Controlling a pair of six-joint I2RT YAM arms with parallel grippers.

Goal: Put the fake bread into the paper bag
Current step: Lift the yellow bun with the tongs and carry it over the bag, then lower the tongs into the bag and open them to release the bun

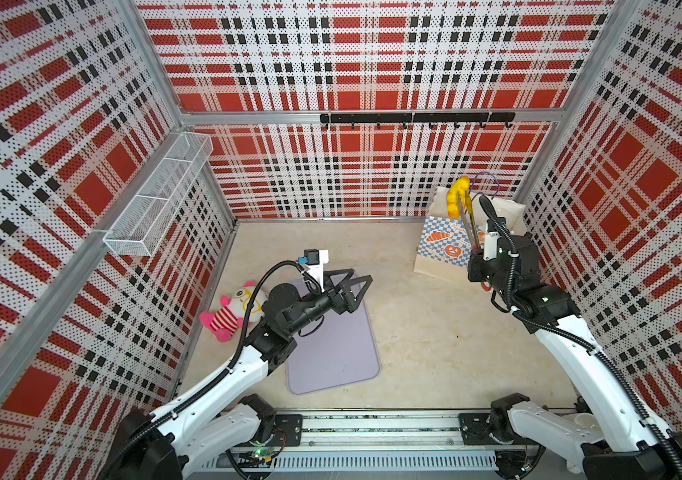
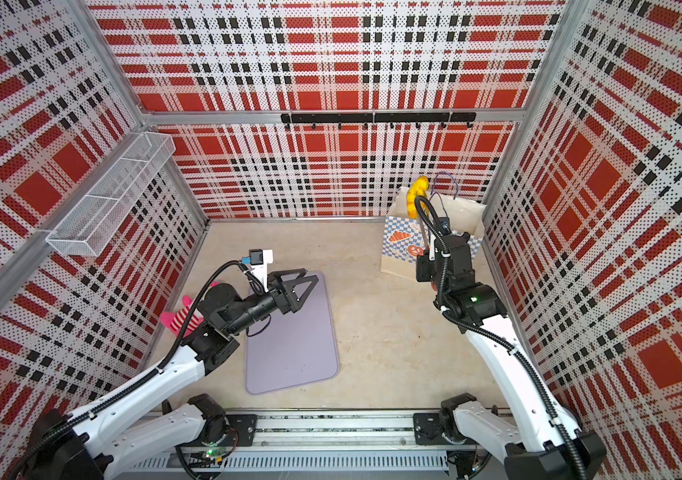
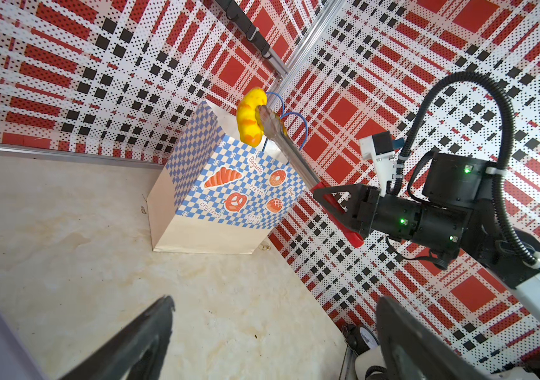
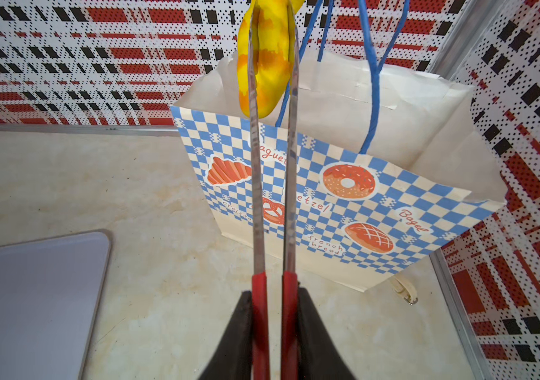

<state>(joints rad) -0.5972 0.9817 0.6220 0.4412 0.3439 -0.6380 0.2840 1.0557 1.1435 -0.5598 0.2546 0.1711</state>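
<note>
Plaid perforated walls, one beige tabletop (image 1: 414, 332). The right gripper (image 4: 273, 296) was clamped on the red handles of one pair of tongs (image 4: 255, 197). The tong tips, well ahead of its fingertips, pinched one yellow fake bread (image 4: 267, 65), raised above the rim of the one paper bag (image 4: 393, 204) standing ahead of and below that gripper. The left gripper (image 1: 356, 280) was spread wide and empty above one grey mat (image 1: 331, 353), with one striped plush doll (image 1: 227, 318) beside its arm.
</note>
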